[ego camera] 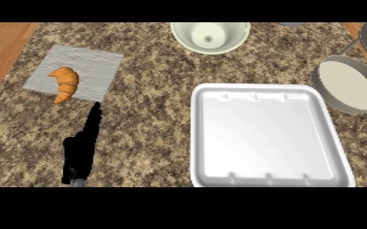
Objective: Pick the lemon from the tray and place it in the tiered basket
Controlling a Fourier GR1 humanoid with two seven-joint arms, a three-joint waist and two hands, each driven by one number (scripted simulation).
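A white tray (pixel 267 135) lies on the counter at the right of the middle, and nothing shows inside it. No lemon shows anywhere in the head view. The tiered basket (pixel 346 84), a grey round rim with a pale inside, is cut off by the right edge just beyond the tray's far right corner. My left hand (pixel 80 150) comes in at the lower left, black, fingers straight and pointing away from me, well left of the tray and holding nothing. My right hand does not show.
An orange croissant (pixel 64 83) lies on a grey mat (pixel 90 68) at the far left, just beyond my left fingertips. A white bowl (pixel 210 36) stands at the back centre. Wooden floor shows past the counter's left edge.
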